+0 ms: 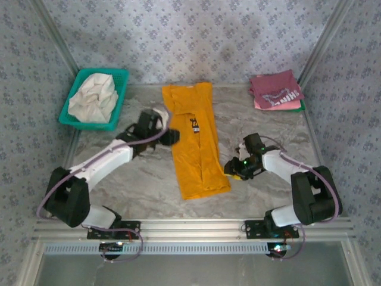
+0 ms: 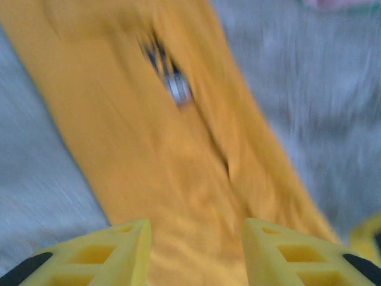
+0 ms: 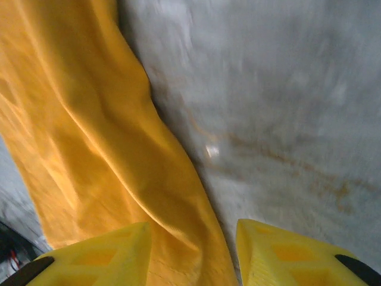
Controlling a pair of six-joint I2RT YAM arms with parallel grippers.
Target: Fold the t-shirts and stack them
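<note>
The yellow shirt (image 1: 193,140) lies flat in the middle of the tabletop (image 1: 143,179). It is folded into a long strip. The strip runs from the far edge toward the near edge and leans a little to the right. The two sides are folded in and meet down the middle. A bit of the dark print (image 1: 194,124) peeks out where they meet.

The left gripper (image 1: 172,136) is at the left side of the strip, up by the print. Its two yellow fingers (image 2: 128,253) are spread apart, and nothing is between them. The shirt lies under them.

The right gripper (image 1: 232,170) is at the right side of the strip, close to its near end. Its fingers (image 3: 107,253) are spread apart too, with nothing pinched.

In the far right corner a maroon shirt (image 1: 277,89) with white letters sits folded on top of a pink shirt (image 1: 262,105).

In the far left corner is a green basket (image 1: 116,77) with a crumpled white cloth (image 1: 92,98) in it.
</note>
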